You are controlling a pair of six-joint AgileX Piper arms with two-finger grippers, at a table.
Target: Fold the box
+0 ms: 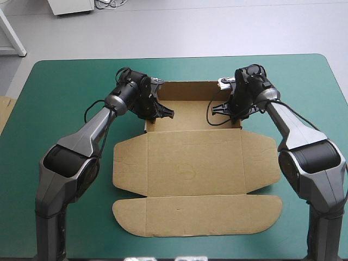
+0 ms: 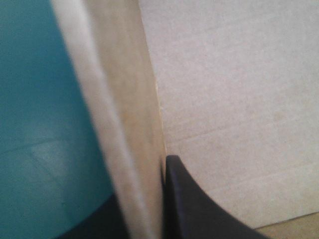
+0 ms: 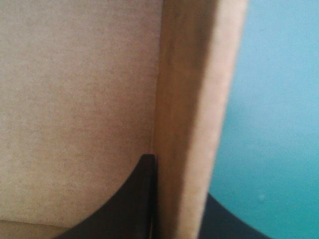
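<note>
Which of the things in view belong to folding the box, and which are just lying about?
Job: the box; left gripper and right gripper, each with jaws shut on a raised side wall.
Lying about: spare brown board at the left edge of the table.

The right gripper (image 3: 179, 189) is clamped on a raised wall (image 3: 194, 99) of the box (image 3: 75, 99), with the board edge standing between its fingers. One black finger (image 3: 124, 209) lies against the wall's inner side, by the brown panel. The other shows only in part on the outer side, over the teal-green cover (image 3: 274, 124).
</note>
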